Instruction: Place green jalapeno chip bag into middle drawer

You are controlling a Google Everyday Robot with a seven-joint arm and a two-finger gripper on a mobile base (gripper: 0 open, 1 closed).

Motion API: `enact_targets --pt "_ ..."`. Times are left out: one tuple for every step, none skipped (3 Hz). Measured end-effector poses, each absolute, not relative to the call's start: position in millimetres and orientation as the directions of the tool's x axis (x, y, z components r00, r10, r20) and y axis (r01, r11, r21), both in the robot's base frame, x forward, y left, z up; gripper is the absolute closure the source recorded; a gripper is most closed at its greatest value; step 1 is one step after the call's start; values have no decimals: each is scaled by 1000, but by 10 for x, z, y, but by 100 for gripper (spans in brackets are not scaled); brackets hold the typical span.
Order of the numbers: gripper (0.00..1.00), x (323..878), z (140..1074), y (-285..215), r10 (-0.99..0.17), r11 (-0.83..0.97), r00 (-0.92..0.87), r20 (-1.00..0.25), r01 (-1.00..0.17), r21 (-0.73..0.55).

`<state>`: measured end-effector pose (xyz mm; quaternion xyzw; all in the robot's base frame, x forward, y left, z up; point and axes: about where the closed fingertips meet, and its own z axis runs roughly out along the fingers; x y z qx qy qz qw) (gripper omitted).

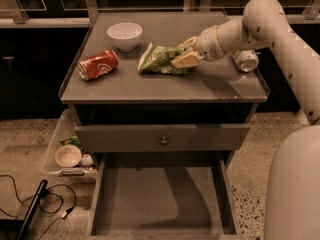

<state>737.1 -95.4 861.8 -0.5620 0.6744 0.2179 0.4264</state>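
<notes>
The green jalapeno chip bag [159,59] lies crinkled on the cabinet top, right of centre. My gripper [184,52] reaches in from the right, with one finger above and one below the bag's right end, closed on it. The bag still rests on the top. The middle drawer [150,199] is pulled open low at the front, and its flat grey floor is bare.
A red soda can [98,64] lies on its side at the left of the top. A white bowl [124,35] stands at the back. Another can [245,60] lies at the right behind my arm. A closed drawer front with a knob [163,140] sits above the open drawer. A plastic bin [65,154] and cables [30,204] are on the floor at the left.
</notes>
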Motion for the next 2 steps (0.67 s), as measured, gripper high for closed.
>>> enact_targets --pt "100 7221 8669 -921 -569 241 32 -822 -949 -204" --pt "100 6855 8866 -983 -553 207 109 -826 -942 -263"
